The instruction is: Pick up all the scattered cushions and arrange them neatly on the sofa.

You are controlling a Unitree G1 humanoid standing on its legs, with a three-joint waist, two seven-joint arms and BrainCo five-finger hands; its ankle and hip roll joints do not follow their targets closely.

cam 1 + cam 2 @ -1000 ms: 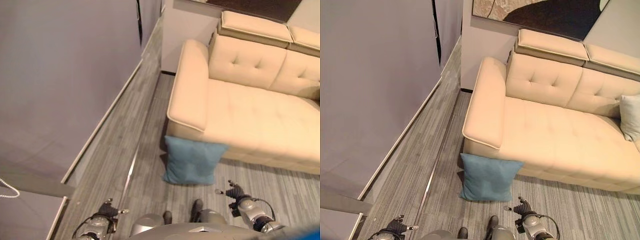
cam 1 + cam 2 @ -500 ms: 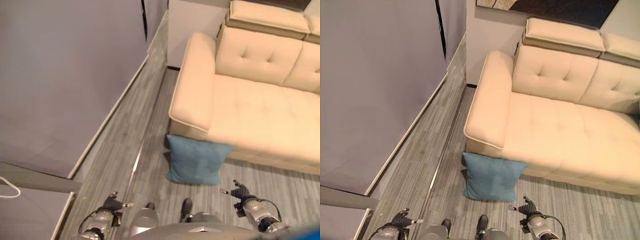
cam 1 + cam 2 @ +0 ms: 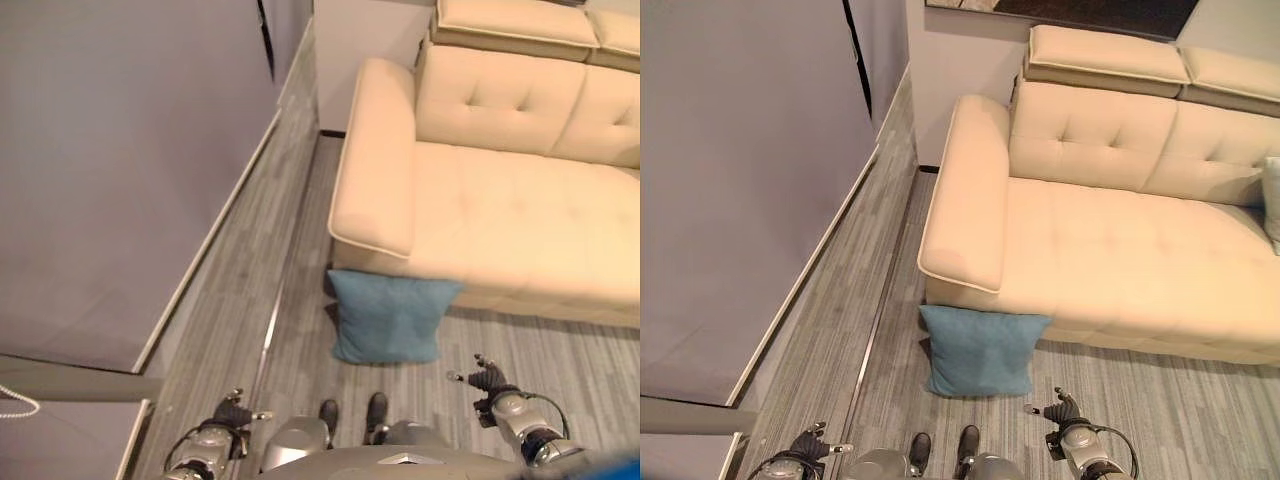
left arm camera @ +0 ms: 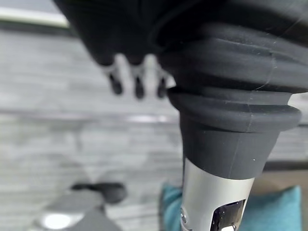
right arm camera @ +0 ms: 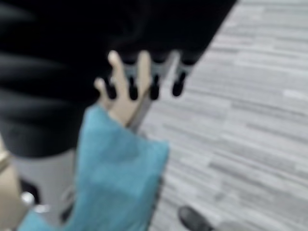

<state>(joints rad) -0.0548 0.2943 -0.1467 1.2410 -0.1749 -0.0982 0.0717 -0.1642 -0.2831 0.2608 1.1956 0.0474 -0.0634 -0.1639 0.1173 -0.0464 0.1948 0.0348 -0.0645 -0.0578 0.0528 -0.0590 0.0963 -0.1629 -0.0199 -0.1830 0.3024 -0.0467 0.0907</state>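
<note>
Currently a square teal-blue fabric cushion (image 3: 980, 348) is leaning upright on the grey plank floor (image 3: 1160, 400), touching the front of the cream tufted leather sofa (image 3: 1120, 250) below its armrest. Left hand (image 3: 232, 414) and right hand (image 3: 488, 380) are hanging low, fingers spread and relaxed, holding nothing. Approach step seems underway; next move likely calls for reaching forward to both cushion edges. Seat is offering wide open room; the grey wall (image 3: 730, 180) is bounding the left side.
</note>
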